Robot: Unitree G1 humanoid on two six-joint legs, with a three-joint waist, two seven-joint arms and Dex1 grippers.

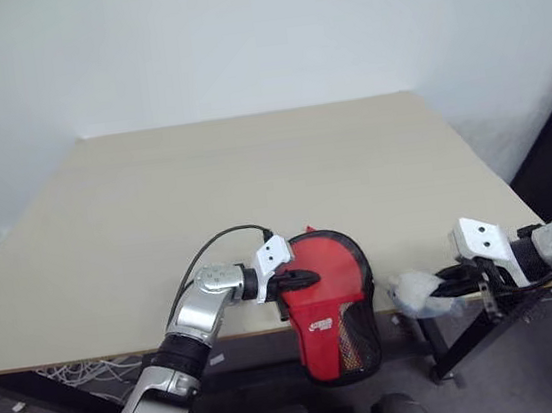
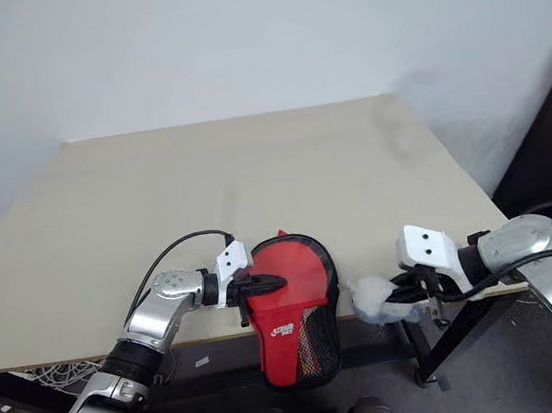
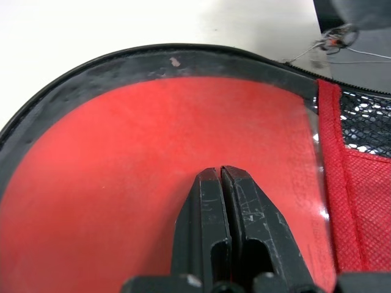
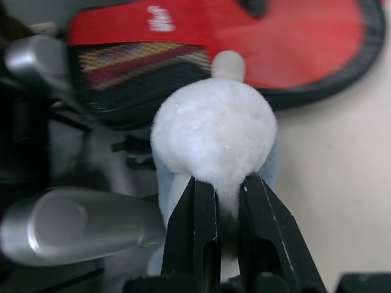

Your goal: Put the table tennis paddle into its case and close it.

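**Left closed on case, right pinching white fluffy ball**

Left gripper (image 3: 221, 174): fingers (image 3: 201, 226) pressed together, no gap, tips lying on the red face of the case (image 1: 331, 306). Whether they pinch any fabric, cannot tell. From the head views the gripper comes in from the robot's left, pointing right across the case's round part.

Right gripper (image 4: 227, 186): fingers nearly closed, clamping the lower part of a white fluffy ball (image 4: 214, 131). In the head views the ball (image 2: 373, 298) sits at the gripper's tip, in the air just off the table's near edge, right of the case; the left wrist view shows a thin cord joining the two.

Case: lies at the near edge of the table (image 1: 253, 179), round end on the tabletop, narrow end with the white logo and mesh panel hanging over the edge. Black edging runs round the rim. Through the clear panel the red shows; whether that is the paddle inside, cannot tell. The zip's state cannot be read either.

Under the table on the left: cables (image 1: 37, 392) on the floor.
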